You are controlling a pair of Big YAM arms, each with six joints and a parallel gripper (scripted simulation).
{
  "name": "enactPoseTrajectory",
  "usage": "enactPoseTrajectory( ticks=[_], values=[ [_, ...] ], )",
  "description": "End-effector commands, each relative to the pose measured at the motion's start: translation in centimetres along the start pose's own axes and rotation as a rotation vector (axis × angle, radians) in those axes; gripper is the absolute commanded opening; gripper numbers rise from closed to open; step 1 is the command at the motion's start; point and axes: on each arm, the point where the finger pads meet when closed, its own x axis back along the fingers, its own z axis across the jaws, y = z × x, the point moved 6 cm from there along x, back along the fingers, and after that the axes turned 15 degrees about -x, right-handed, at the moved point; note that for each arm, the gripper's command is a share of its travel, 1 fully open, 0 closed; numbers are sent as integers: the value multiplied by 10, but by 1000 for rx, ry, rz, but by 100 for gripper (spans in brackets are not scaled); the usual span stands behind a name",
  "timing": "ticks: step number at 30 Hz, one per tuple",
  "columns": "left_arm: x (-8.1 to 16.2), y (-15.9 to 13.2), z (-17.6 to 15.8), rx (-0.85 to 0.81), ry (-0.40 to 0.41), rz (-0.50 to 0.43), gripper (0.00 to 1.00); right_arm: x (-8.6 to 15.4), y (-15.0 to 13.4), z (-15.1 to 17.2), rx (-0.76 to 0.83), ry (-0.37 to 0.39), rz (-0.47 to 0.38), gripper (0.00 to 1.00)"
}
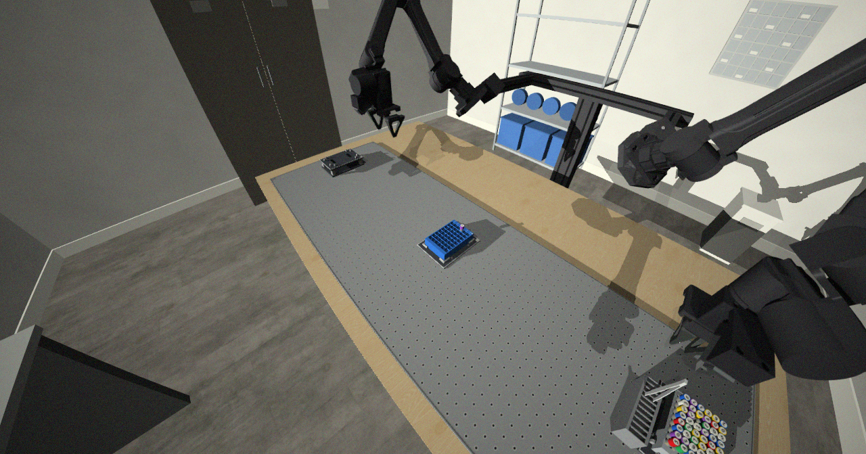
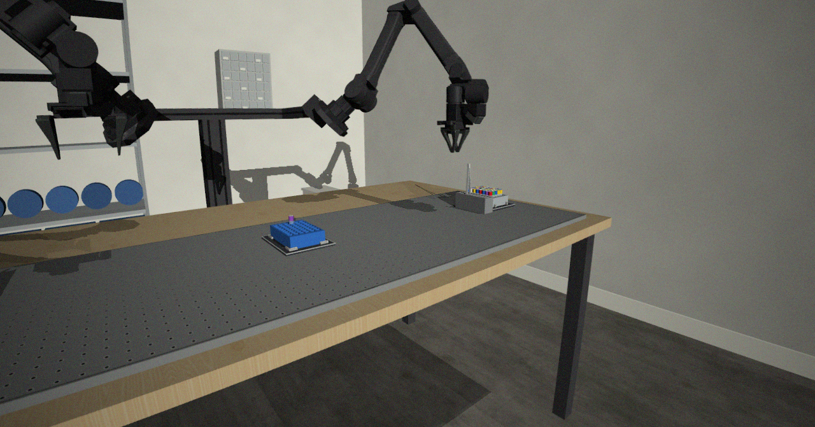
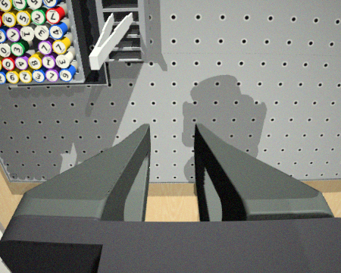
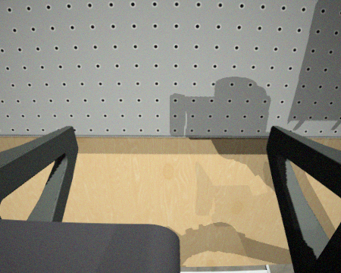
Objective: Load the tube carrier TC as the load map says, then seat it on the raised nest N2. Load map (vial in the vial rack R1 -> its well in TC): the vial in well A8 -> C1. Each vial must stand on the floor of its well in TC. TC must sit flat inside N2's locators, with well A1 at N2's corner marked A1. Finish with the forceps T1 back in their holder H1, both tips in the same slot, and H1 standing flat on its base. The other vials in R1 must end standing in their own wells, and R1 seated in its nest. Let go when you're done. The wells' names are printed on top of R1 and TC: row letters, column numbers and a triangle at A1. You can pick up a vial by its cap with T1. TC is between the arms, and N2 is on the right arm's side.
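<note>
Your left pincer (image 1: 685, 344) (image 2: 454, 150) (image 3: 172, 135) is slightly open, holding nothing, with the forceps (image 1: 670, 390) (image 2: 469, 177) (image 3: 97, 58) ahead of and below it, in their holder (image 1: 629, 434) (image 2: 472, 203) (image 3: 141, 34). The loading looks done; next, bring your wide-open, unladen right pincer (image 1: 386, 131) (image 2: 88, 157) (image 4: 172, 128) down to the carrier (image 1: 444, 246) (image 2: 309, 239), well apart from both.
</note>
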Motion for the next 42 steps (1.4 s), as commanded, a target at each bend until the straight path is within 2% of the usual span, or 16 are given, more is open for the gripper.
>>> enactPoseTrajectory(
  ticks=[1, 42],
  values=[
    [11, 0, -11, 25, 5, -23, 24, 4, 8, -1, -17, 4, -11, 100],
    [43, -33, -146, -2, -8, 7, 24, 4, 8, -1, -17, 4, -11, 100]
  ],
)
